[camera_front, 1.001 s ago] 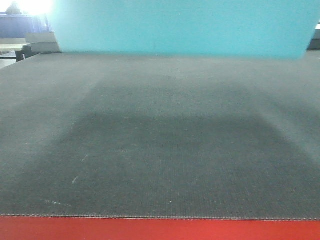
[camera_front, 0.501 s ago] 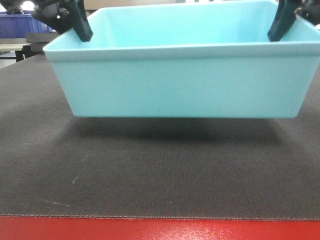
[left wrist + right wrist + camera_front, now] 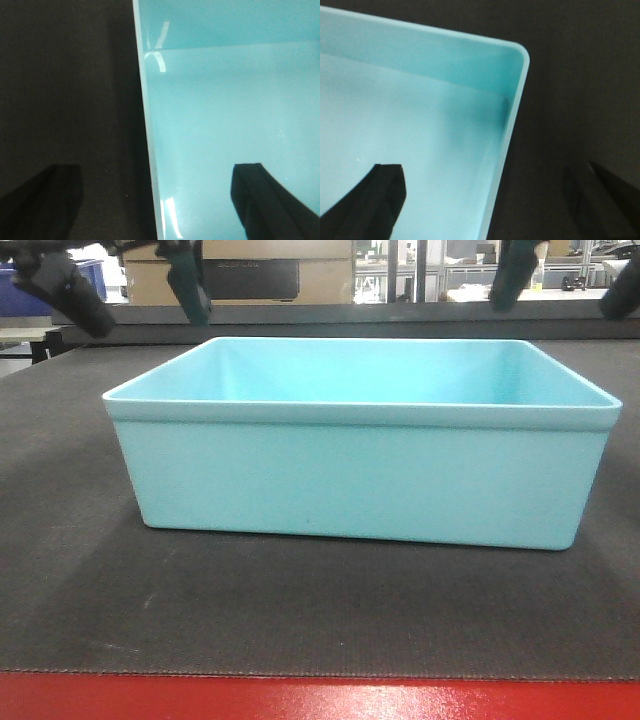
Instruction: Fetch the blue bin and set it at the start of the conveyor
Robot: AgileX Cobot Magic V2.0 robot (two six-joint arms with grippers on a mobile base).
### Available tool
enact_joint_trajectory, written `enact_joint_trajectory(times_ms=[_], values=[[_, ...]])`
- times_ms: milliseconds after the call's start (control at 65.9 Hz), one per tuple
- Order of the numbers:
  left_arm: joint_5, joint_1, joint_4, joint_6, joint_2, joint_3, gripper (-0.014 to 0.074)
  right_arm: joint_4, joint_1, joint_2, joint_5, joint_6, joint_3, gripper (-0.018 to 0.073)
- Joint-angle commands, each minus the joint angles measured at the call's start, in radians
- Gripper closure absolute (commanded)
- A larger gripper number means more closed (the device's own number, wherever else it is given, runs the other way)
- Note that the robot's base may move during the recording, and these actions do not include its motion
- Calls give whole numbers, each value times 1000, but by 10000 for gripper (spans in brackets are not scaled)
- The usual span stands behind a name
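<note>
Front-facing view: blue bin (image 3: 360, 480) now resting on conveyor start (image 3: 300, 625); left claw (image 3: 148, 320), right claw (image 3: 557, 305) released, spread wide

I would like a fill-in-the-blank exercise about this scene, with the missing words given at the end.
The blue bin stands on the conveyor start, whose front edge is ____.
The inside of the bin is ____.
The left gripper is ____, one of its fingers on each side of the bin's wall.
The right gripper hangs above a rounded ____ of the bin.
Missing words: red; empty; open; corner.
</note>
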Motion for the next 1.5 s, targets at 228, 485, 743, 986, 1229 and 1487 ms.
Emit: enact_joint_trajectory(times_ms=[228, 485, 743, 986, 1229, 1487], values=[[-1, 81, 34, 4, -281, 0, 501, -58, -3, -150, -38, -10, -32, 445], [-4, 166, 49, 80, -449, 17, 707, -115, -7, -274, -97, -10, 45, 720], [-172, 166, 95, 80, -655, 258, 707, -118, -7, -491, -353, -10, 354, 720], [-444, 166, 91, 80, -929, 625, 707, -134, -7, -713, -620, -10, 656, 720], [-607, 166, 83, 80, -1131, 859, 707, -134, -7, -809, -732, -10, 791, 720], [-608, 166, 70, 80, -1170, 886, 707, -134, -7, -809, -734, -10, 791, 720]])
